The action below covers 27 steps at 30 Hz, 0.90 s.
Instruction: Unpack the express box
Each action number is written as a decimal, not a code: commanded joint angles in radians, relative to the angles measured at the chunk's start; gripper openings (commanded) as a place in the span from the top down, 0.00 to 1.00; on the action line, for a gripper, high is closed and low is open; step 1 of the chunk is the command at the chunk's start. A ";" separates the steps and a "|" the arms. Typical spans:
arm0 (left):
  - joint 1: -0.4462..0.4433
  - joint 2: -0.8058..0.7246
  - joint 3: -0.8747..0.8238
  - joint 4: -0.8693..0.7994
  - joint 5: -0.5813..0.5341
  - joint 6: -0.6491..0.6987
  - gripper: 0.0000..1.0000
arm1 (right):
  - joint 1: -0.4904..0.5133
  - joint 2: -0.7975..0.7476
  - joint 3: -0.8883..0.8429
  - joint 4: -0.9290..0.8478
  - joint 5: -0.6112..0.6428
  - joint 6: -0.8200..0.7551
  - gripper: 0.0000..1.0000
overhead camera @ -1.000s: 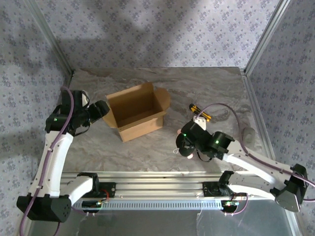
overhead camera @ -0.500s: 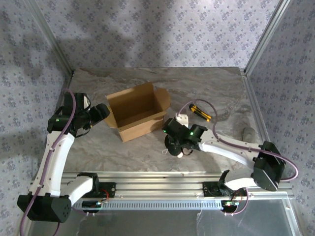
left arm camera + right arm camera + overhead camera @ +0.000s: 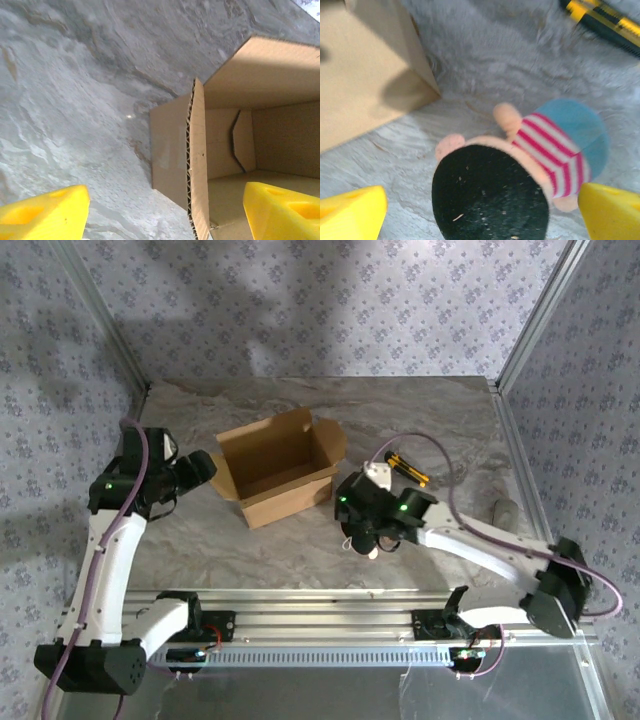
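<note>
We see the box [image 3: 278,478] standing upright on the table [image 3: 250,550], its top open and its flaps folded outward. In the left wrist view the box [image 3: 280,130] shows a plain brown inside and the raw corrugated edge of one wall.

The left gripper [image 3: 205,468] sits at the box's left side, close to the left flap. From its own camera, the left gripper [image 3: 162,215] has its yellow fingers [image 3: 42,217] spread wide. One is over the table outside the box, the other is in front of the box's inside, and the wall edge runs between them. As far as we can see, neither touches the cardboard, and they hold nothing.

The right gripper [image 3: 365,537] hangs just off the box's right front corner, with the toy [image 3: 373,551] peeking out beneath it. In the right wrist view the right gripper [image 3: 480,215] has its fingers [image 3: 350,220] wide apart, and the toy [image 3: 520,170] lies on the table between them, near the corner of the box [image 3: 365,65]. The toy is blurred; we make out a round black head, pink-and-white stripes and a blue patch. The finger nearer the box is clear of the toy. The other is just beside it, and we cannot tell whether they touch.

The knife [image 3: 408,469] lies to the right of the box, beyond the toy; the right wrist view shows the knife [image 3: 605,22] well apart from both.
</note>
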 commanded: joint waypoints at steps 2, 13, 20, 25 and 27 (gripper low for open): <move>0.021 0.027 0.117 -0.011 -0.125 0.092 0.01 | -0.139 -0.161 -0.033 -0.020 0.004 -0.137 0.00; 0.028 0.031 -0.044 0.357 -0.510 0.265 0.00 | -0.565 -0.286 -0.213 0.257 -0.018 -0.503 0.00; 0.086 0.075 -0.246 0.625 -0.516 0.348 0.00 | -0.621 -0.265 -0.348 0.465 0.075 -0.601 0.00; 0.109 0.062 -0.408 0.827 -0.495 0.372 0.00 | -0.688 -0.280 -0.476 0.644 0.047 -0.649 0.00; 0.110 0.057 -0.475 0.916 -0.458 0.374 0.00 | -0.719 -0.279 -0.523 0.708 0.014 -0.663 0.00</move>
